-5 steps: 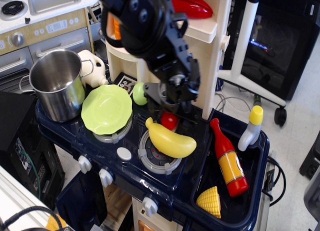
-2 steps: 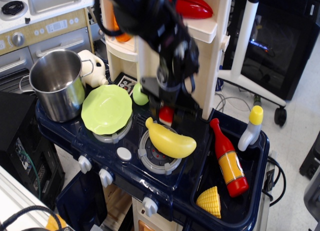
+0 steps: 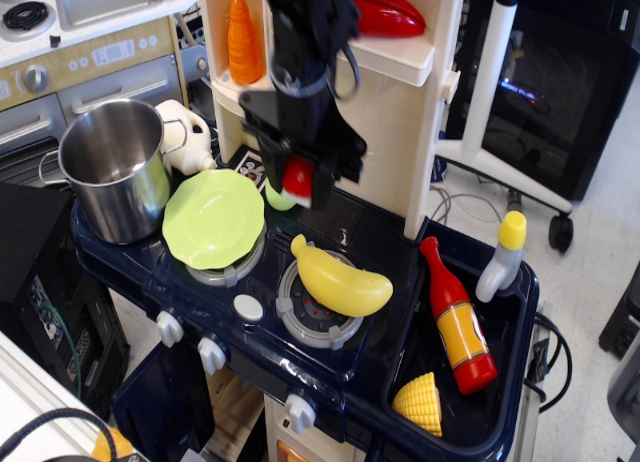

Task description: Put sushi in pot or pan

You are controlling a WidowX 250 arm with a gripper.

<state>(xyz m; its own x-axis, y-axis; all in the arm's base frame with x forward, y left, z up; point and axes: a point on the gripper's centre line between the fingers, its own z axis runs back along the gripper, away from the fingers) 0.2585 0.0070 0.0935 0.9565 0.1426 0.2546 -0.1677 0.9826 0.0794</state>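
Note:
My gripper (image 3: 298, 178) is shut on the sushi (image 3: 297, 182), a small piece with a red top and white underside. It holds the sushi in the air above the toy stove, just right of the green plate (image 3: 212, 218). The shiny steel pot (image 3: 115, 168) stands upright at the far left of the stove top, open and empty as far as I can see, well to the left of the gripper. The black arm rises from the gripper and hides part of the shelf unit behind it.
A yellow banana (image 3: 340, 279) lies on the right burner. A red-and-orange bottle (image 3: 457, 317), a white-and-yellow bottle (image 3: 501, 256) and a corn piece (image 3: 419, 402) lie in the sink at right. An orange carrot (image 3: 243, 40) and a red pepper (image 3: 385, 12) sit on the cream shelf.
The gripper closed on the sushi behind the banana, lifted it off the stove and carried it up and to the left, toward the plate.

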